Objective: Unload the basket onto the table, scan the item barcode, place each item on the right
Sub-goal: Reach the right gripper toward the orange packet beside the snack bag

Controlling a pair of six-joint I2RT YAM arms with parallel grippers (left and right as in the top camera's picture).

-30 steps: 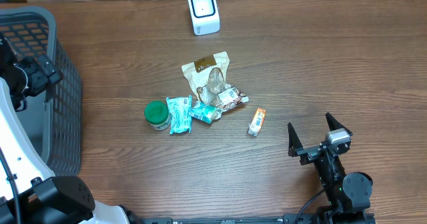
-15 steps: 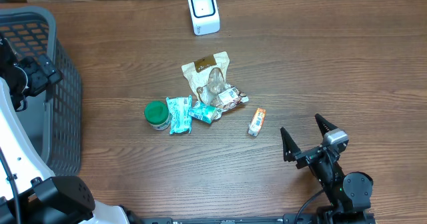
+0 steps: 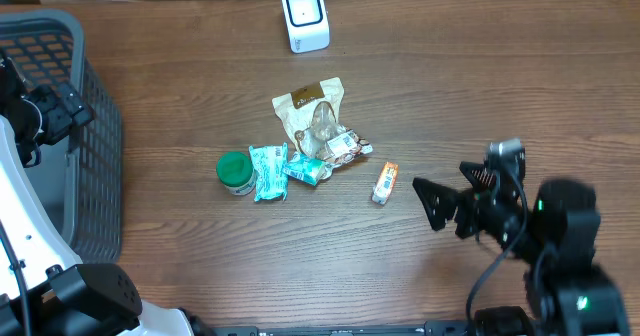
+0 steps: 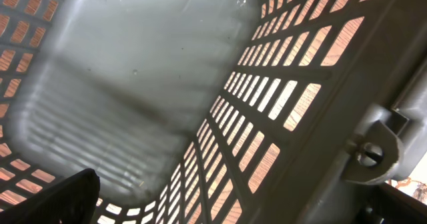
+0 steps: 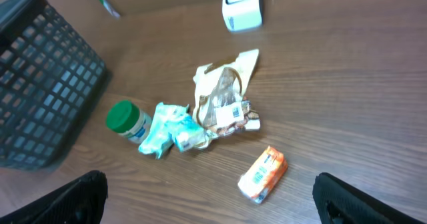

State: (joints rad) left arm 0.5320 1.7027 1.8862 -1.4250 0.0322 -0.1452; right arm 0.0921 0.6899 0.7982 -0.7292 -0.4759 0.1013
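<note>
Left gripper (image 4: 233, 209) jaws spread wide, empty, above dark plastic mesh basket (image 3: 95, 146) at worktop's left edge. Small orange carton (image 3: 385, 182) lies flat mid-worktop, just right of heap of crinkled clear and teal packets (image 3: 315, 136). Its long axis runs near edge to far edge, far end tipped slightly right. Right gripper (image 3: 448, 194) near its right side, fully apart, holding nothing

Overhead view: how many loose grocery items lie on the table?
5: green-lidded jar, teal packet beside it, smaller teal packet next, crumpled clear bag behind them, orange box apart, right. More may hide beneath the bag.
</note>
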